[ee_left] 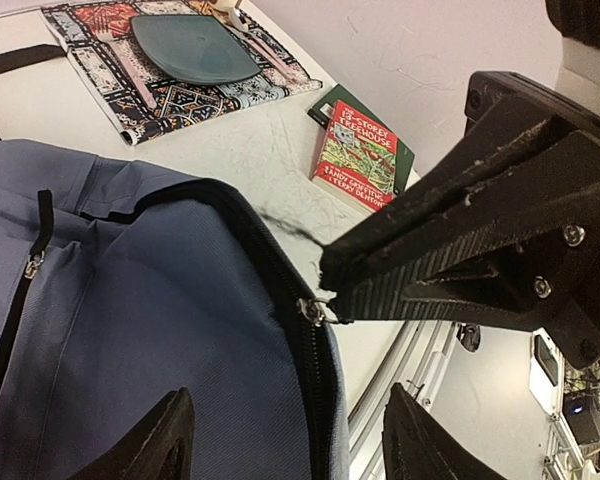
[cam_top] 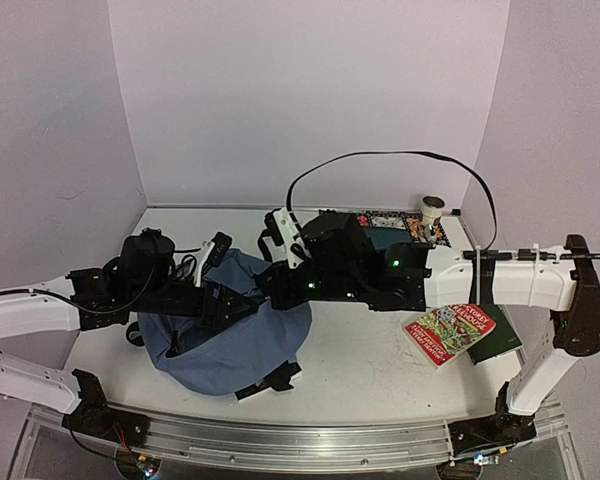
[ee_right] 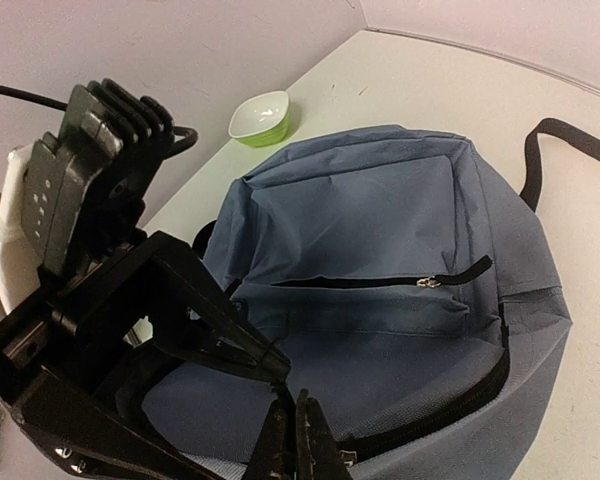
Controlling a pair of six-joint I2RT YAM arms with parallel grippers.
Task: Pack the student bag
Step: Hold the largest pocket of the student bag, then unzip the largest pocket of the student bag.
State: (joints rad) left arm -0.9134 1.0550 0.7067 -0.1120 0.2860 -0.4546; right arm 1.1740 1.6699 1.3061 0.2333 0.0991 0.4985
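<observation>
My right gripper (ee_left: 332, 288) is pressed together on the zipper pull (ee_left: 311, 310), I reckon to run open the student bag (cam_top: 225, 340), lying lower left of centre in the top view; my left gripper (ee_left: 290, 435) hangs spread above its fabric

student bag (cam_top: 220, 350) partly under arms (cam_top: 360, 270), green book (cam_top: 502, 338) partly covered

Overhead, two wrist close-ups sharing bag (cam_top: 225, 345)
</observation>
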